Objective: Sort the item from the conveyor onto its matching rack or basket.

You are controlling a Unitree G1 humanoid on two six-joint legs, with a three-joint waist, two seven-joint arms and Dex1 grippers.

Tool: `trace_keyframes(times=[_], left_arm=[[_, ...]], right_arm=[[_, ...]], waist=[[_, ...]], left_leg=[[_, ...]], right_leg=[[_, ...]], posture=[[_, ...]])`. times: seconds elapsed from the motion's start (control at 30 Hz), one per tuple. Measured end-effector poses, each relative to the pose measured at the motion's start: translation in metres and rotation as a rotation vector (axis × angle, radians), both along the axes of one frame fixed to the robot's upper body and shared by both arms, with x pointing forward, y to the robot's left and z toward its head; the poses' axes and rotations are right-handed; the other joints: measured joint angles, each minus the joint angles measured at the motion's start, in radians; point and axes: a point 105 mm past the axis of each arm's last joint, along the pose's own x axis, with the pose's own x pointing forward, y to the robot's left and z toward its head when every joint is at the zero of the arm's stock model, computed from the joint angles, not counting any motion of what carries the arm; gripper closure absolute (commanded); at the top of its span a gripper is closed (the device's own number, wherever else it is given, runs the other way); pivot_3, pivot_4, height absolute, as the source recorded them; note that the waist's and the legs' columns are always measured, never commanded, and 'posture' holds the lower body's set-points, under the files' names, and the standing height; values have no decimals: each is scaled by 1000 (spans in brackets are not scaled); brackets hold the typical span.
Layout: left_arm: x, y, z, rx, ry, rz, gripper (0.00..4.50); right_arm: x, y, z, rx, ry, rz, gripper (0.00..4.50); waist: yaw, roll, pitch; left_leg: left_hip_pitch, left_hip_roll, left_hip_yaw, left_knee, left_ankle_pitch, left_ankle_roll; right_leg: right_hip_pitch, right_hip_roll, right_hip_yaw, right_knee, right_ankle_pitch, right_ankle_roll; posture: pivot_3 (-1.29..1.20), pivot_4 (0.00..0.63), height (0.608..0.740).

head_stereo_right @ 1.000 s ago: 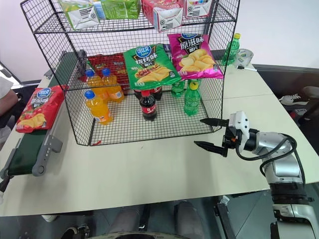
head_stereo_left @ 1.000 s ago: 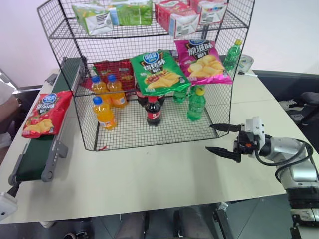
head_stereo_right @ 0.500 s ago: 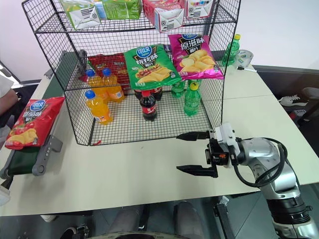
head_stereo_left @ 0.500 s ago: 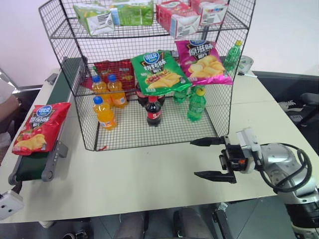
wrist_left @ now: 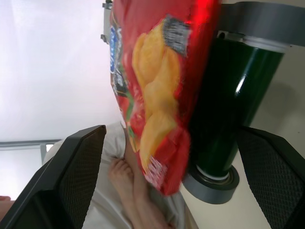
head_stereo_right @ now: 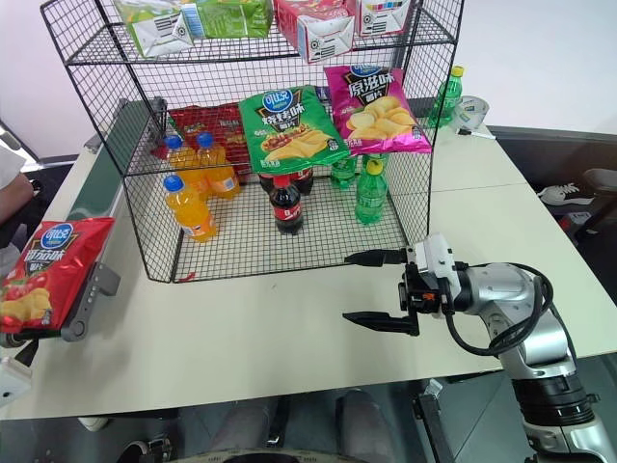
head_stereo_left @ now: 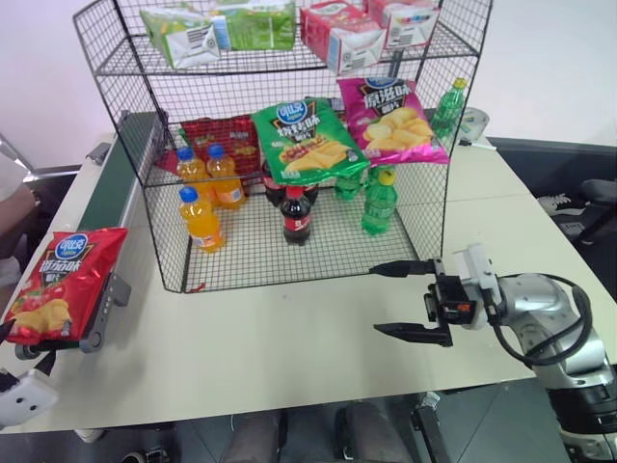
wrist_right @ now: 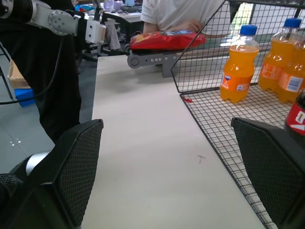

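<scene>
Red bag (head_stereo_left: 60, 285): lower left corner cut by the head view's left edge; it covers the near end of the conveyor (head_stereo_left: 120, 169).
Rack (head_stereo_right: 145, 231): top tier cut by the upper edge; box labels there too small to read.
Red bag in rack (head_stereo_left: 224, 135): partly hidden behind the orange bottles (head_stereo_left: 207, 174) and the green bag (head_stereo_left: 308, 140).
Person (wrist_right: 183, 12): cropped above the torso in the right wrist view.
Left wrist view: red bag's upper edge cut off.
</scene>
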Motion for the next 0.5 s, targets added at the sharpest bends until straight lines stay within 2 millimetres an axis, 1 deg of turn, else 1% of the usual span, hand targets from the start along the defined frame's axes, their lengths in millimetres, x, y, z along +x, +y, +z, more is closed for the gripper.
trace_keyframes(times=[0.37, 0.4, 0.43, 0.47, 0.5], left_arm=[[5, -2, -4, -6, -1, -10, 49], [6, -3, -4, -9, -1, -13, 279], [7, -4, -6, -17, 6, -17, 614], [7, -5, -8, -26, 19, -22, 962], [8, -6, -11, -33, 32, -27, 1442]], right_arm=[[4, -2, -2, -5, -2, -17, 0], [4, -2, -2, -5, -2, -18, 0], [4, -2, -2, -5, -3, -19, 0], [4, -2, -2, -5, -4, -20, 0], [5, -2, -2, -5, -4, -21, 0]], waist=[[1, 0, 0], [1, 0, 0], [1, 0, 0], [0, 0, 0], [0, 0, 0]], left_leg=[[0, 0, 0, 0, 0, 0], [0, 0, 0, 0, 0, 0], [0, 0, 0, 0, 0, 0], [0, 0, 0, 0, 0, 0], [0, 0, 0, 0, 0, 0]], right_leg=[[0, 0, 0, 0, 0, 0], [0, 0, 0, 0, 0, 0], [0, 0, 0, 0, 0, 0], [0, 0, 0, 0, 0, 0], [0, 0, 0, 0, 0, 0]], posture=[[0, 150, 740], [0, 150, 740], [0, 150, 740], [0, 150, 740], [0, 150, 740]])
